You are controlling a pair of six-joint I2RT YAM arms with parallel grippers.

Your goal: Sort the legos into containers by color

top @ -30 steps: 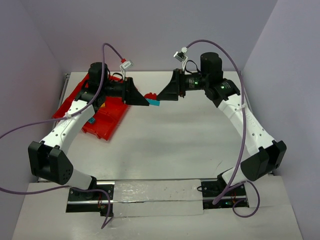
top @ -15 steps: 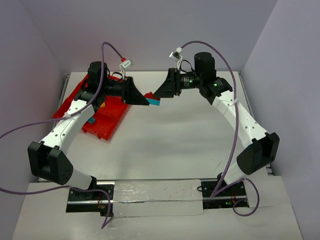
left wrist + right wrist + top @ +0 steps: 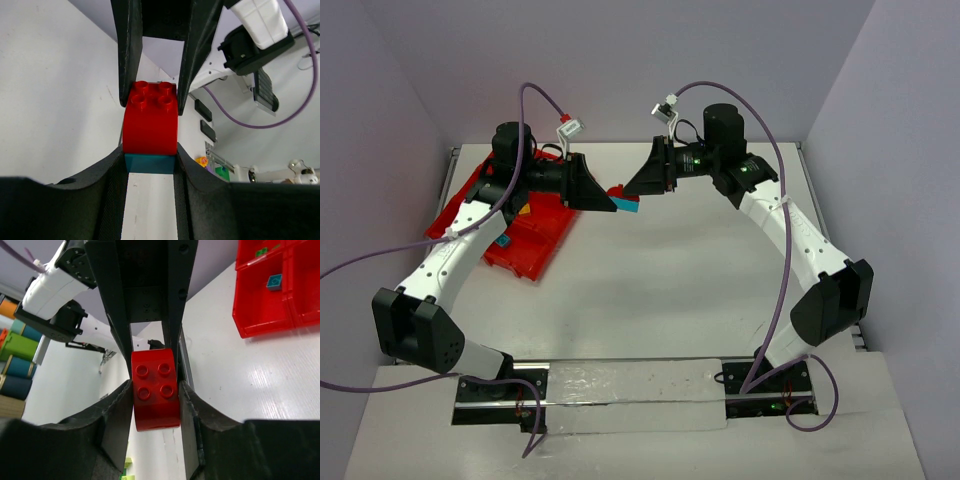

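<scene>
A red lego [image 3: 617, 191] stacked on a cyan lego [image 3: 629, 206] hangs above the table's back middle, between both grippers. My left gripper [image 3: 611, 203] comes from the left and is shut on the cyan lego [image 3: 149, 163], its fingers [image 3: 112, 175] also flanking the red lego's [image 3: 150, 122] base. From the right, my right gripper [image 3: 631, 189] is shut on the red lego [image 3: 154, 395], its pads [image 3: 118, 410] pressing both sides. The red tray of containers [image 3: 535, 242] lies at the back left, with a cyan lego [image 3: 274, 281] in one compartment [image 3: 260, 310].
The left arm's links reach over the tray. Purple cables [image 3: 550, 100] arch above both wrists. White table surface [image 3: 660, 280] stretches in front of the grippers. A side wall stands close on each side.
The right gripper has moved left toward the left gripper and its jaws have closed from wide open onto the red lego. The left gripper kept its grip and place.
</scene>
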